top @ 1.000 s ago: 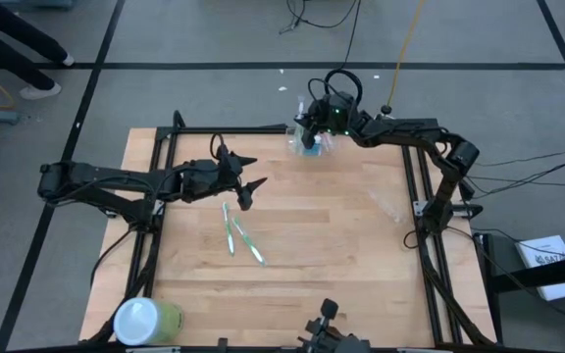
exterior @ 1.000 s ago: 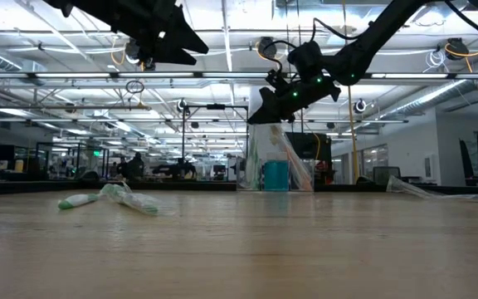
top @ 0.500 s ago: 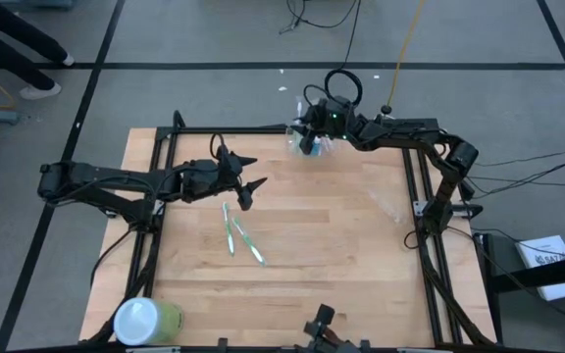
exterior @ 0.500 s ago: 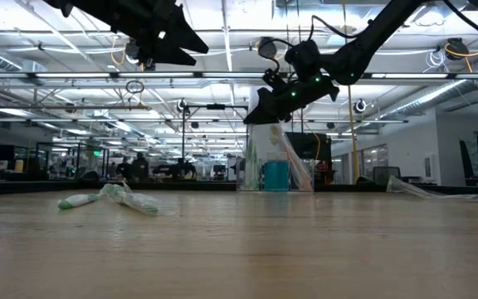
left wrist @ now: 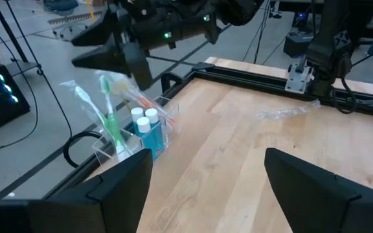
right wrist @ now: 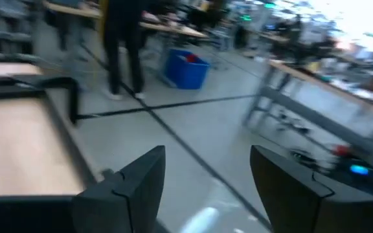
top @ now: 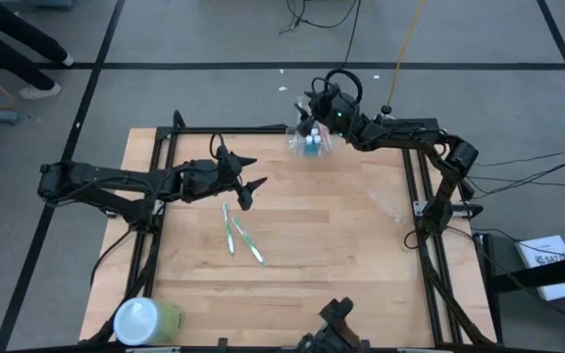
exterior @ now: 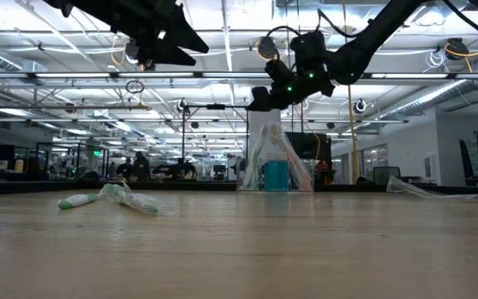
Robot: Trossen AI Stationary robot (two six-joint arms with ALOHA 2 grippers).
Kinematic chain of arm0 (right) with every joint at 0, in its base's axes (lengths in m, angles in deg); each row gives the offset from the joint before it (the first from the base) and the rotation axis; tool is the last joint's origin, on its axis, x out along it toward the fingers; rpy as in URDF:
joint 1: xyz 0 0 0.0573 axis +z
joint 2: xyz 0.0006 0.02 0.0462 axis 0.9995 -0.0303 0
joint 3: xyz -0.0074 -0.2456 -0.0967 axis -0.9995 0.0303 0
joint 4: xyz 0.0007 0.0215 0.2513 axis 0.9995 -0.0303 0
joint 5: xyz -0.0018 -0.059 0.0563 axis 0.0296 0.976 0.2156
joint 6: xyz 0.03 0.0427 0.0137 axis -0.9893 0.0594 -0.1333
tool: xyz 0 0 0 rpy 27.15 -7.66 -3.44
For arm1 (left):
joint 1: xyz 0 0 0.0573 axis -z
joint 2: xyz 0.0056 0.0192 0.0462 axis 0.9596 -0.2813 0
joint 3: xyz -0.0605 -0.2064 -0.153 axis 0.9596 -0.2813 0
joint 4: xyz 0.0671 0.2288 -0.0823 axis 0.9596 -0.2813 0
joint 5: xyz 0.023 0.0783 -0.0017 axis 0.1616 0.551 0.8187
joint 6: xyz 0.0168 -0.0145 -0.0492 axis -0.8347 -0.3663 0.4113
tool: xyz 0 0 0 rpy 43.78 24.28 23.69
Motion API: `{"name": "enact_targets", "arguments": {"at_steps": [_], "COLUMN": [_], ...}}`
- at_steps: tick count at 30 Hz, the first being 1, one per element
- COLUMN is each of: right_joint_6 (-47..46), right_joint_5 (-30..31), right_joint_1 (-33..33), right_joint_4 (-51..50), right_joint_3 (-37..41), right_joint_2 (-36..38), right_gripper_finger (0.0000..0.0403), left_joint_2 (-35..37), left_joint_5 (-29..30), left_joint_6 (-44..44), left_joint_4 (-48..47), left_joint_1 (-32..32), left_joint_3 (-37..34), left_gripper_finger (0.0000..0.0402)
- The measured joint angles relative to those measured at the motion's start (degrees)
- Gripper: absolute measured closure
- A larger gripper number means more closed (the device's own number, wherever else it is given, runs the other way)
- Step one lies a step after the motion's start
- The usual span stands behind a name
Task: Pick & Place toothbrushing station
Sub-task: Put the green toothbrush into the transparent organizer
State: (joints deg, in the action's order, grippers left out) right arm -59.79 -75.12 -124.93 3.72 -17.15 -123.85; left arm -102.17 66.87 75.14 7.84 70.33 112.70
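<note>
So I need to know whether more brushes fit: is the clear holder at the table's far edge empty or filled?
Filled. The clear holder stands upright with wrapped toothbrushes and three white-capped blue bottles in it.

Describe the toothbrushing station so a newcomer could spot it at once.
Start at the wooden table and go to the middle of its far edge, just under the right end effector. There stands the toothbrushing station, a small clear holder with upright toothbrushes and blue, white-capped bottles, unlike the wrapped brushes lying flat mid-table.
</note>
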Motion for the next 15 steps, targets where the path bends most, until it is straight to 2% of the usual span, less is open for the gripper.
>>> {"name": "enact_targets", "arguments": {"at_steps": [2, 6, 12, 15], "right_joint_6": [0.8, -0.4, -5.7, -6.0], "right_joint_5": [1.9, 1.6, -10.4, -16.8], "right_joint_1": [0.0, 1.4, 4.8, 7.3], "right_joint_4": [-0.3, -2.4, -13.5, -20.3], "right_joint_3": [0.0, 0.0, 0.0, 0.0], "right_joint_2": [0.2, 0.7, 7.4, 11.6], "right_gripper_finger": [0.0182, 0.0187, 0.0189, 0.0188], "left_joint_2": [0.0, 0.0, 0.0, 0.0], "left_joint_5": [0.0, 0.0, -3.5, -5.9], "left_joint_6": [0.1, 1.8, 6.8, 12.2], "left_joint_4": [-0.6, -3.5, -13.9, -18.2], "left_joint_1": [0.0, -0.1, -0.1, -0.1], "left_joint_3": [0.0, 0.0, 0.0, 0.0], "left_gripper_finger": [0.0094, 0.0094, 0.0094, 0.0094]}}
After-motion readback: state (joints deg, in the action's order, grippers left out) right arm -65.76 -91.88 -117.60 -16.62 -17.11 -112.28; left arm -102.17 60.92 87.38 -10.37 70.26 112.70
